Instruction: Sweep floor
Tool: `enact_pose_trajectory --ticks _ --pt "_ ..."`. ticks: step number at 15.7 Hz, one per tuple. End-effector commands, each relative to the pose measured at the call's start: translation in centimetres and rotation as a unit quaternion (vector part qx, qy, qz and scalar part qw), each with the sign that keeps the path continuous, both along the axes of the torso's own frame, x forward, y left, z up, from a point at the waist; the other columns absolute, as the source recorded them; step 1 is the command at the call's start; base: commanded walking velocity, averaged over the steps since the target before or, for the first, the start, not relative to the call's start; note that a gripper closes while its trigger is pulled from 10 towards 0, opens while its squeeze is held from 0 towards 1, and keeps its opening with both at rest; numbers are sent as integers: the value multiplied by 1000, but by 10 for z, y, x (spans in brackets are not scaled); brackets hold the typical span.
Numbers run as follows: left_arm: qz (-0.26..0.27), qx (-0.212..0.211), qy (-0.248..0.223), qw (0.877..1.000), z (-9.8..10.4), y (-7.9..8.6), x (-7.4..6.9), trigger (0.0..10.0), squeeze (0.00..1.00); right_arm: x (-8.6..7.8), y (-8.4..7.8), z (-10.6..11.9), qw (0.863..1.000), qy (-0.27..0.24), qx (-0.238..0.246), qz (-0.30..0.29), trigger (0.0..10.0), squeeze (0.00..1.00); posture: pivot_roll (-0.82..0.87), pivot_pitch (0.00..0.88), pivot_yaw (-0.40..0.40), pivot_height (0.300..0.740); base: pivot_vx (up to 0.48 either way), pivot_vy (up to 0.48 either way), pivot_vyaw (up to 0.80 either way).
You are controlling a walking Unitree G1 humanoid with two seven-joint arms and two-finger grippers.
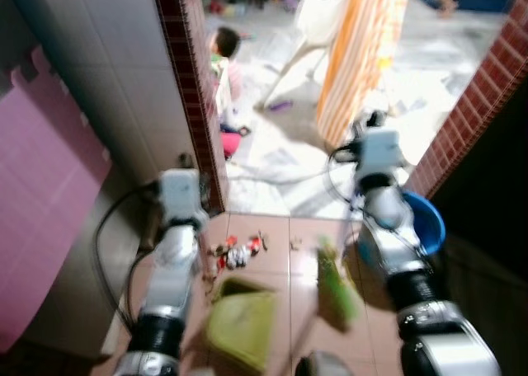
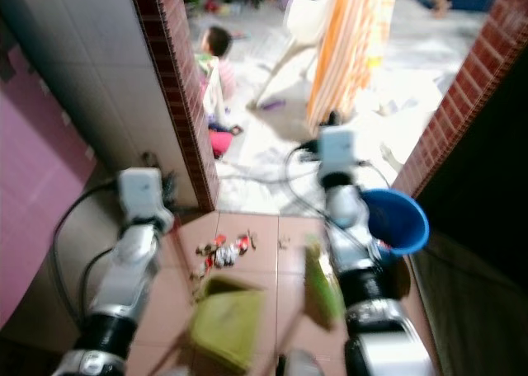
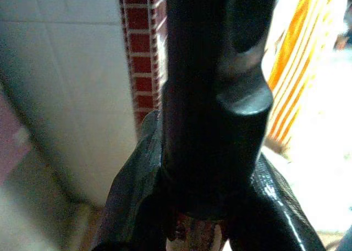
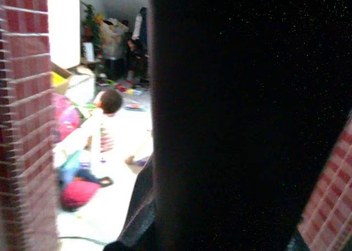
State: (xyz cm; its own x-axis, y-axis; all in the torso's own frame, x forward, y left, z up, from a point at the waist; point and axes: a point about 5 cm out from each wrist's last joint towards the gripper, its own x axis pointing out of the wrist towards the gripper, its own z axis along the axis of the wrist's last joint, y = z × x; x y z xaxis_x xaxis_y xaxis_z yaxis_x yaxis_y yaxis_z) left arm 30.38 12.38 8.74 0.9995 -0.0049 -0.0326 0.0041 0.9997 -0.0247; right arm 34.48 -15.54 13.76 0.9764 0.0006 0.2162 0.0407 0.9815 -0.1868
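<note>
A small pile of litter (image 1: 235, 252) lies on the brown tiles just inside the doorway. Below it hangs a blurred green dustpan (image 1: 239, 326), and to its right a green broom head (image 1: 338, 289). My left gripper (image 3: 209, 218) is raised beside the brick pillar and shut on a black handle (image 3: 214, 97) that runs down toward the dustpan. Level with the doorway, my right gripper (image 1: 373, 122) is up high; a thick dark broom handle (image 4: 242, 113) sits right in front of its camera, and it seems shut on it. The picture is blurred.
A red brick pillar (image 1: 194, 87) with a tiled wall stands left, and a pink mat (image 1: 41, 186) leans there. A brick wall (image 1: 478, 96) and a blue bucket (image 1: 425, 219) are on the right. Beyond the doorway are a seated child (image 1: 223, 54), a white chair (image 1: 318, 21) and an orange striped cloth (image 1: 363, 54).
</note>
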Motion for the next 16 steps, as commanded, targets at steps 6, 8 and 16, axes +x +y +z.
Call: enact_pose_trajectory --ticks 6,8,16 --pt "27 1 -36 999 17 8 6 10000 0 2 19 16 998 -37 13 46 10000 0 -5 0 1 740 454 46 0" --pt "33 4 -42 999 18 9 5 10000 0 2 21 16 998 -38 14 50 10000 0 -4 0 0 740 358 300 0" --pt "99 52 -58 992 23 20 5 10000 0 1 25 10 997 -23 21 66 10000 0 -10 0 -3 740 70 74 0"
